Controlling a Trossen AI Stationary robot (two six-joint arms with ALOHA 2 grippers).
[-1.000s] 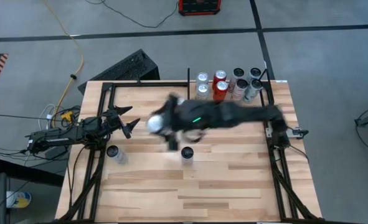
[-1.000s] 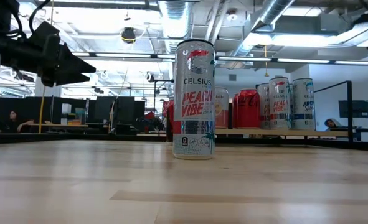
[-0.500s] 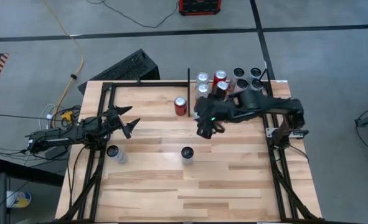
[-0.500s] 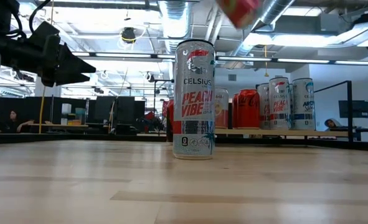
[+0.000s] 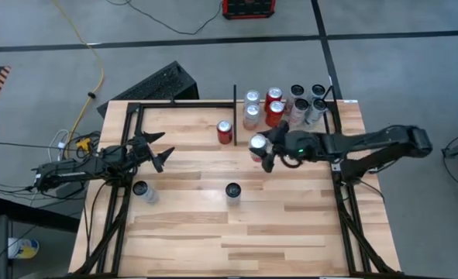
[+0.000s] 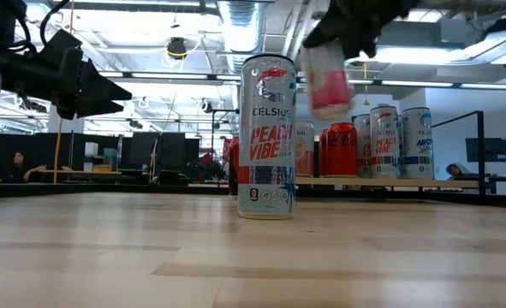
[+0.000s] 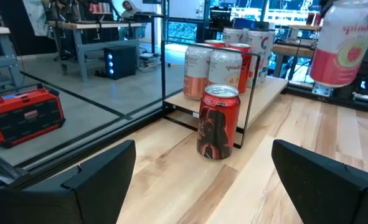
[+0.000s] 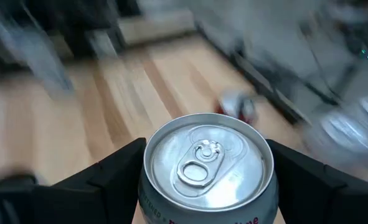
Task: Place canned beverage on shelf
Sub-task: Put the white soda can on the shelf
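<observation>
Cans number twelve in the high view. Going left to right: the left gripper point(image 5: 160, 152) hangs over the table's point(image 5: 290, 225) left side with its fingers point(image 7: 90, 180) spread wide and nothing between them. Just beside those fingers, toward the near edge, one silver can point(image 5: 141, 190) stands alone. Farther out from the fingertips, near the table's middle, stands a tall can point(image 6: 266, 137) with peach lettering, and beyond the fingertips toward the far edge a dark red can point(image 7: 218, 122) stands on the table just in front of the shelf's black rail.

The right gripper point(image 5: 264, 149) holds a pink and white can point(image 6: 328, 79) upright, clear of the table, one finger point(image 8: 106, 174) on each side of it. Its silver lid with the pull tab fills the right wrist view between the two fingers. The dark red can is near these fingers, on the side toward the left arm.

The shelf point(image 5: 345, 108) lies past the right gripper's fingers at the far right corner of the table: a light wooden surface with thin black rails. Eight cans stand on it in a tight group: two silver-topped, two red, and four pale ones at the right end. The held can is near the shelf's front rail, not yet on the shelf.
</observation>
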